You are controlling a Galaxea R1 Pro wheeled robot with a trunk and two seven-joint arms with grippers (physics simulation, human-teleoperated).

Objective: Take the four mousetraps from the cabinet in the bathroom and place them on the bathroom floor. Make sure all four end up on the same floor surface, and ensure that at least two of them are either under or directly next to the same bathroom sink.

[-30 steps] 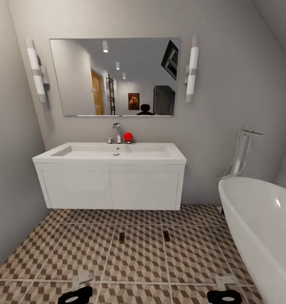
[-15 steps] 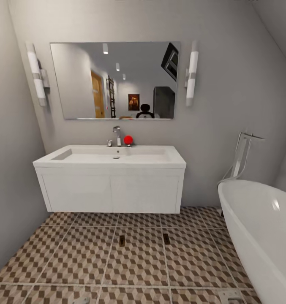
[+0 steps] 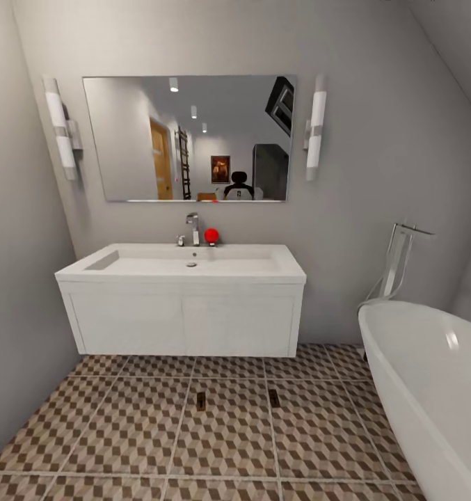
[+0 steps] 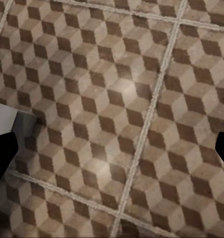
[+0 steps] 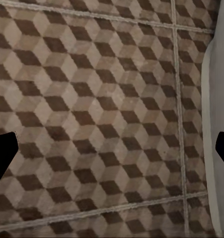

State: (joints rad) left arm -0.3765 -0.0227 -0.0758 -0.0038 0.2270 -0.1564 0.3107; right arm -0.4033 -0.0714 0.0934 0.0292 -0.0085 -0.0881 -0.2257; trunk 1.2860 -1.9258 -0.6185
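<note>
Two small brown mousetraps lie on the cube-patterned bathroom floor [image 3: 124,424] in front of the white sink [image 3: 186,264]: one mousetrap [image 3: 200,400] to the left, the other mousetrap [image 3: 273,398] to the right. Both rest just outside the vanity's front edge. The other mousetraps and the orange-brown cabinet are out of view. My left gripper [image 4: 112,151] hangs open over bare tiles, its dark fingertips [image 4: 2,156] wide apart. My right gripper [image 5: 112,148] is open too, over tiles beside the bathtub's white wall, with nothing between its fingers.
A white oval bathtub [image 3: 430,376] with a chrome floor tap [image 3: 398,261] takes up the right side. Grey walls close in on the left and behind. A mirror [image 3: 186,139] hangs above the sink, and a red ball [image 3: 211,235] sits by the tap.
The head camera has risen, so the sink and floor sit lower in the picture. Both grippers have dropped out of its bottom edge. The mousetraps have not moved.
</note>
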